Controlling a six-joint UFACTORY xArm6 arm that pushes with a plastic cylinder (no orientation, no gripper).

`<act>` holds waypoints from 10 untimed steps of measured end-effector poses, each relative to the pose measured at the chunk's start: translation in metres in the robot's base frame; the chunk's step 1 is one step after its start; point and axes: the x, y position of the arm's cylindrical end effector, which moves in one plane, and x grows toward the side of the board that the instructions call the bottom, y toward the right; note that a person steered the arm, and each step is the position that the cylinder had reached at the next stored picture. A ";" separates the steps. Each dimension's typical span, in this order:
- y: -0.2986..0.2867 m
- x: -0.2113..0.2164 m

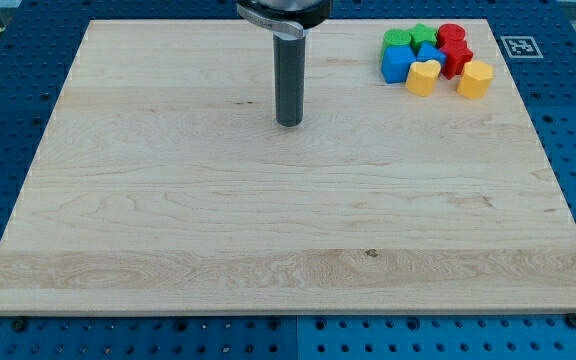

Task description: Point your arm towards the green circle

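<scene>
The rod comes down from the far edge of the view, and its tip (289, 122) rests on the wooden board (268, 220), a little left of centre in the far half. It has no jaws, grasps nothing and touches no block.

All the blocks sit in one tight cluster at the far right corner, well apart from the tip. Eight can be counted:
- Two green: the green circle (398, 39) at the cluster's far left, and a green star (424, 35) just right of it.
- Two red: a red cylinder (452, 35) and a second red block (456, 56) nearer.
- Two blue: a blue cube (396, 65) and a smaller blue block (429, 52).
- Two yellow: a yellow heart (423, 76) and a yellow hexagon (475, 78) on the near side.

One black-and-white marker tag (519, 46) lies on the blue pegboard table (8, 120), right of the board.
</scene>
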 end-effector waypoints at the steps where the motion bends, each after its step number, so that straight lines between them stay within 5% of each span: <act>1: 0.000 0.000; 3: 0.003 -0.094; 4: 0.007 -0.096; 5: 0.092 -0.119; 8: 0.094 -0.169; 10: 0.182 -0.174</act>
